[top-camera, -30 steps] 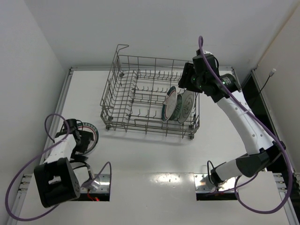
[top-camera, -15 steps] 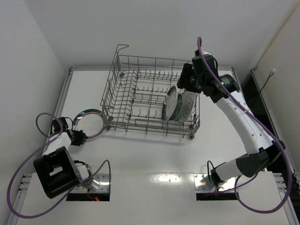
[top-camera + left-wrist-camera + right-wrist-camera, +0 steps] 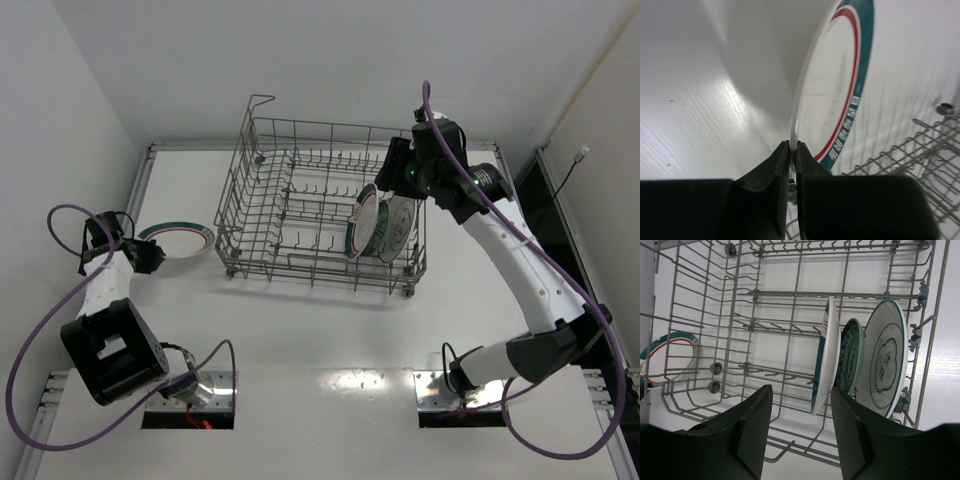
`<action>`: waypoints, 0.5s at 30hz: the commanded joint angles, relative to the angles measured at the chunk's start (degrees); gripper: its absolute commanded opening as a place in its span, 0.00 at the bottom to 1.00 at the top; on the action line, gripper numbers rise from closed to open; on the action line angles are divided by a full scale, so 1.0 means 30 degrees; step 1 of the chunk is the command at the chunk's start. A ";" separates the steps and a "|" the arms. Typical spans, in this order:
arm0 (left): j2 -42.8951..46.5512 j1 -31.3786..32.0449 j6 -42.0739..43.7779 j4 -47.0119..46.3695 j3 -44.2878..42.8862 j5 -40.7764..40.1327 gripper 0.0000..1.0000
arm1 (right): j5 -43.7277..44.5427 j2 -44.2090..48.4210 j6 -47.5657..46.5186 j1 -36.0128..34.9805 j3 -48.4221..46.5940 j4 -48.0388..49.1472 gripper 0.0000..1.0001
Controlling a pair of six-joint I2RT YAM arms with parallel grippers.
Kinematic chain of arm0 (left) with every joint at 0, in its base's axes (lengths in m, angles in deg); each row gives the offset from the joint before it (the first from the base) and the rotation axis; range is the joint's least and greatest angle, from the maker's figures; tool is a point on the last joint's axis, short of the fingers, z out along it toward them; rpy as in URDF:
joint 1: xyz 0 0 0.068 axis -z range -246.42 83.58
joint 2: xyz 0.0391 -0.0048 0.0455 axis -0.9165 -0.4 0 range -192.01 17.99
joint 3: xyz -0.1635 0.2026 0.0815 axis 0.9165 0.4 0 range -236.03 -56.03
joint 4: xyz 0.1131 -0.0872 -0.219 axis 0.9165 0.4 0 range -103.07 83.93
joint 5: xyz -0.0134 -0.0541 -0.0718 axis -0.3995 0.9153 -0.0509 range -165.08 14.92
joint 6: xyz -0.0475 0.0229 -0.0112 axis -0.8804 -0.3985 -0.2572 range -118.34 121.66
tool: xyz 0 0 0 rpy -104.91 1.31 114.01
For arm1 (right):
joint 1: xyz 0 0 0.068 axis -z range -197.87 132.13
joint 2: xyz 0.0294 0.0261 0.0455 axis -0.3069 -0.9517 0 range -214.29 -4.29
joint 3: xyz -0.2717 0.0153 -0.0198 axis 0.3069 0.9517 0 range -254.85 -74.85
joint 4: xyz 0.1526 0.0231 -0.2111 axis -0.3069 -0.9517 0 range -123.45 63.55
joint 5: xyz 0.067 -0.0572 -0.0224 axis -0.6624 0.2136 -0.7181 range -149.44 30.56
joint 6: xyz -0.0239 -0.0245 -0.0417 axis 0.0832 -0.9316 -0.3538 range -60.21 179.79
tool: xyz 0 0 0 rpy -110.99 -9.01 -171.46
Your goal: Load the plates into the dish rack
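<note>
Moved: the left gripper (image 3: 150,256) (image 3: 793,147) has swung left and farther from the arm bases, taking the first banded plate (image 3: 178,240) (image 3: 835,90) off its earlier spot.
- Left fingers: clenched on that plate's rim. The plate is tilted, just left of the dish rack (image 3: 320,266) (image 3: 800,293).
- Rack, right end, upright: second banded plate (image 3: 364,222) (image 3: 826,355), teal plate (image 3: 850,357), white plate (image 3: 401,225) (image 3: 885,360) with a dark motif.
- Above them: right gripper (image 3: 400,172) (image 3: 800,390), fingers apart, holding nothing.

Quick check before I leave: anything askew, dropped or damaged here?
Nothing stands out. Three plates stand on edge in the dish rack; the fourth plate is outside it, its rim pinched in the left gripper.
</note>
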 commanded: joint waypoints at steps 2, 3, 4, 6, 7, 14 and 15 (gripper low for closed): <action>0.0101 -0.0049 -0.1968 0.0175 -0.2468 0.1881 0.00 | -0.1322 0.0540 -0.0215 0.0076 0.0373 0.1836 0.47; 0.0101 -0.0049 -0.2203 0.0001 -0.2936 0.2120 0.00 | -0.2079 0.0540 -0.0389 0.0076 0.0665 0.2189 0.47; 0.0101 0.0154 -0.2583 -0.0001 -0.4014 0.2325 0.00 | -0.2493 0.0540 -0.0391 0.0076 0.0842 0.2541 0.47; 0.0101 0.0156 -0.2936 -0.0001 -0.5307 0.2677 0.00 | -0.3661 0.0774 -0.0391 0.0250 0.1369 0.3683 0.48; -0.0074 0.0156 -0.3141 -0.0001 -0.6677 0.2911 0.00 | -0.4046 0.1006 -0.0391 0.0251 0.1748 0.4093 0.48; -0.0866 0.0999 -0.4286 -0.2310 -1.1171 0.6483 0.00 | -0.8732 0.1974 0.0719 0.1099 0.4356 0.8778 0.51; -0.0866 0.1266 -0.4286 -0.2779 -1.1173 0.6719 0.00 | -0.9172 0.2266 0.1215 0.1304 0.4707 1.0090 0.54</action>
